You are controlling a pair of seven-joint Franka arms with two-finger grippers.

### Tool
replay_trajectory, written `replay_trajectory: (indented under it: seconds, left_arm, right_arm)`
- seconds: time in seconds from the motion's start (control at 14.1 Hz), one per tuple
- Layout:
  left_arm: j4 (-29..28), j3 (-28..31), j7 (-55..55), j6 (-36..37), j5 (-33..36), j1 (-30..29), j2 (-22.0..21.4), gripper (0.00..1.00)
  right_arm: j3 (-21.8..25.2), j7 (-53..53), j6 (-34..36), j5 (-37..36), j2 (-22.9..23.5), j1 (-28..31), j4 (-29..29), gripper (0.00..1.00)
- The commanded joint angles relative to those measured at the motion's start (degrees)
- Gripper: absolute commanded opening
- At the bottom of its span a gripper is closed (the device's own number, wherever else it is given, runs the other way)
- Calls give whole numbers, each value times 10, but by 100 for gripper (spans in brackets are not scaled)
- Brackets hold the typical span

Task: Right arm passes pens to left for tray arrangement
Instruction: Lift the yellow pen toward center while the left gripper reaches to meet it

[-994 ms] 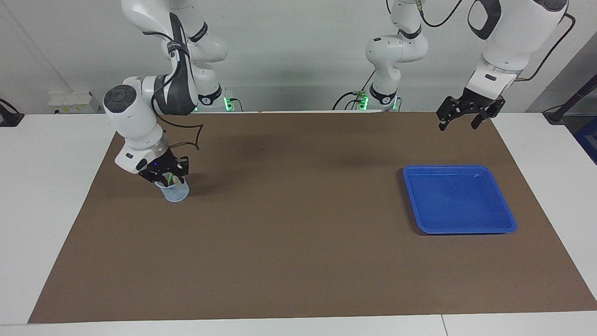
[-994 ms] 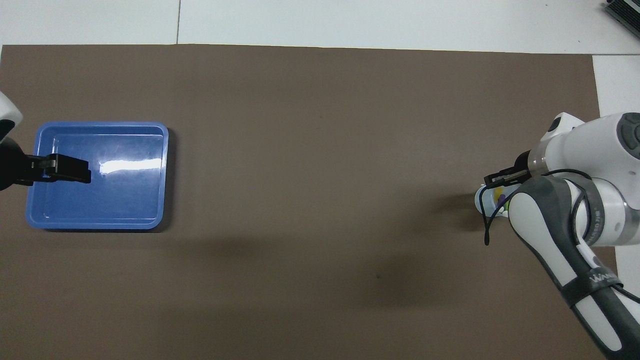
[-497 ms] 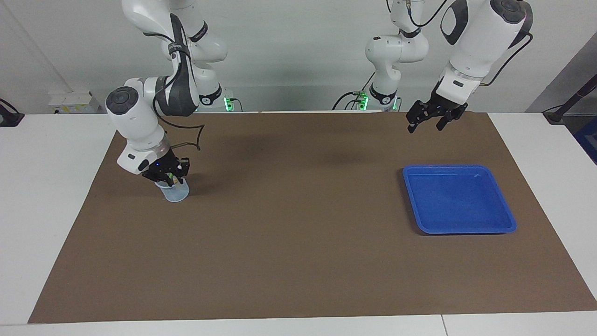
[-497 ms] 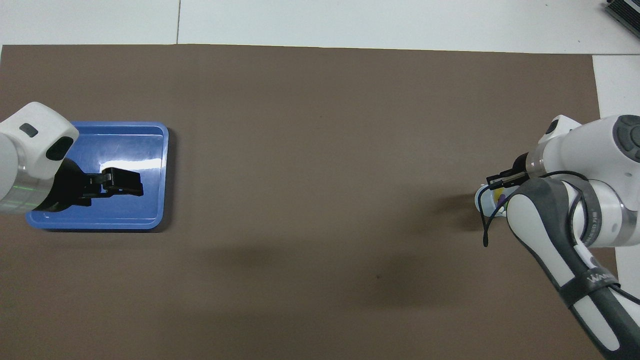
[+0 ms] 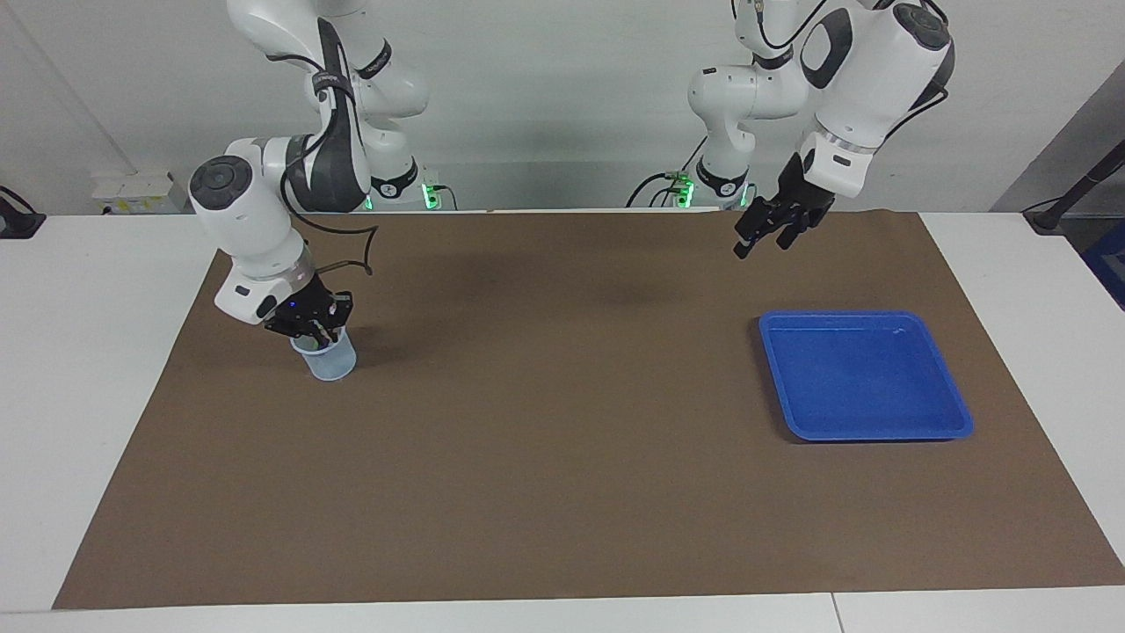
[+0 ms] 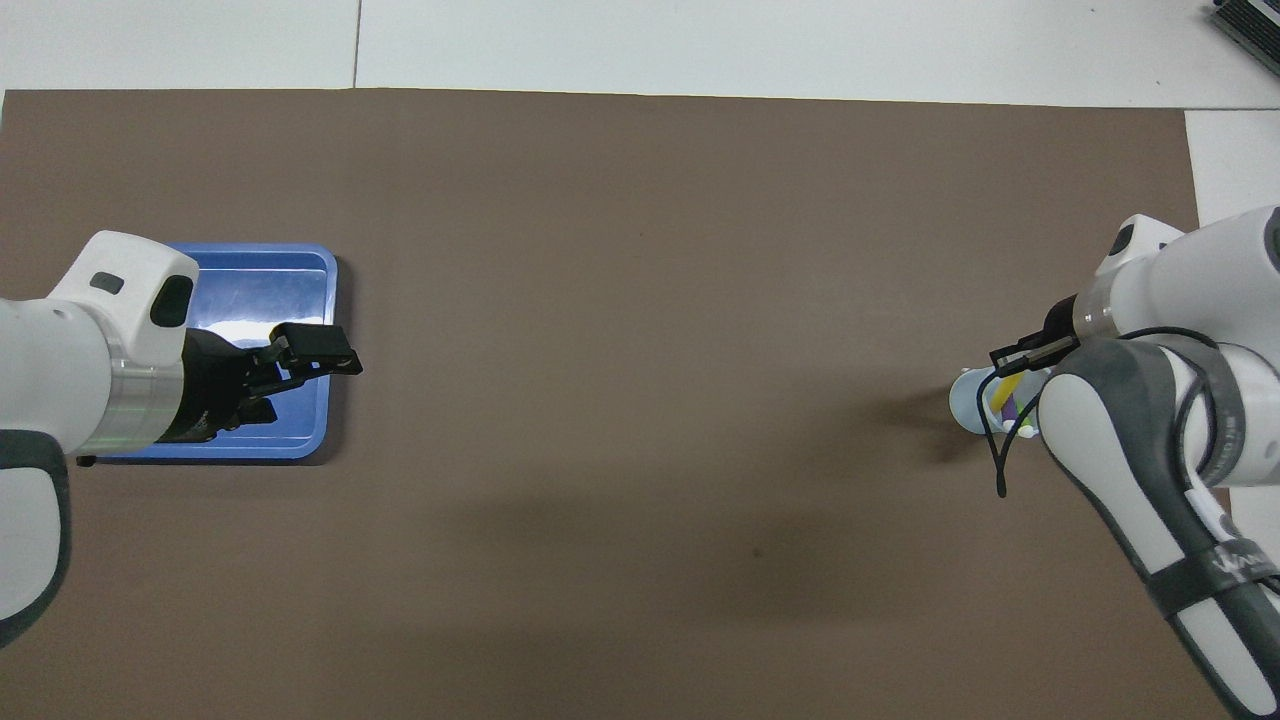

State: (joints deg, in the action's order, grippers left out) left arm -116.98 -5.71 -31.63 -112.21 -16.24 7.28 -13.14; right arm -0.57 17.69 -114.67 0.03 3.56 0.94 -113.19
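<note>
The blue tray [image 5: 866, 378] lies toward the left arm's end of the table and holds nothing. In the overhead view the tray [image 6: 270, 285] is partly covered by the left arm. My left gripper [image 5: 761, 241] is open and empty, up in the air over the mat beside the tray's edge; it also shows in the overhead view [image 6: 322, 352]. My right gripper [image 5: 315, 331] is at the mouth of the pale cup [image 5: 329, 360]. In the overhead view the right gripper [image 6: 1014, 362] is over the cup [image 6: 966, 398], where a yellow pen [image 6: 1005, 388] and a purple pen [image 6: 1012, 407] stand. The green pen is hidden.
A brown mat [image 5: 562, 422] covers most of the white table. The right arm's black cable [image 6: 995, 450] hangs beside the cup.
My left gripper has swung from the table's end over the tray toward the middle. My right gripper has risen slightly at the cup's mouth.
</note>
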Motion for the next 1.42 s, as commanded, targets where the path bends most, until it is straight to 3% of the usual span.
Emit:
replay_trajectory:
  seconds: [0.0, 0.21, 0.35, 0.5, 0.85, 1.14, 1.35]
  left_arm:
    - [-40, 7, -78, -62, -21, 33, -21, 100]
    - [-83, 7, -162, -137, -36, 62, -33, 100]
    - [-102, 7, -207, -177, -89, 71, -36, 100]
    - [-109, 7, -252, -195, -134, 85, -38, 100]
    - [-161, 7, -390, -351, -198, 160, -34, 100]
    - [-164, 7, -477, -410, -246, 190, -24, 100]
    - [-164, 7, -543, -474, -255, 225, -7, 100]
  right_arm:
    - [-8, 20, 98, 8, -4, -2, 99, 0]
    - [-20, 17, 133, 9, -7, -17, 154, 0]
    - [-43, -10, 132, 14, -11, -19, 160, 0]
    - [-65, -117, 118, 62, -11, -20, 159, 0]
    - [-74, -299, 52, 148, -12, -50, 141, 0]
    - [-75, -504, -78, 203, -24, -110, 85, 0]
    - [-75, -606, -131, 204, -18, -153, 78, 0]
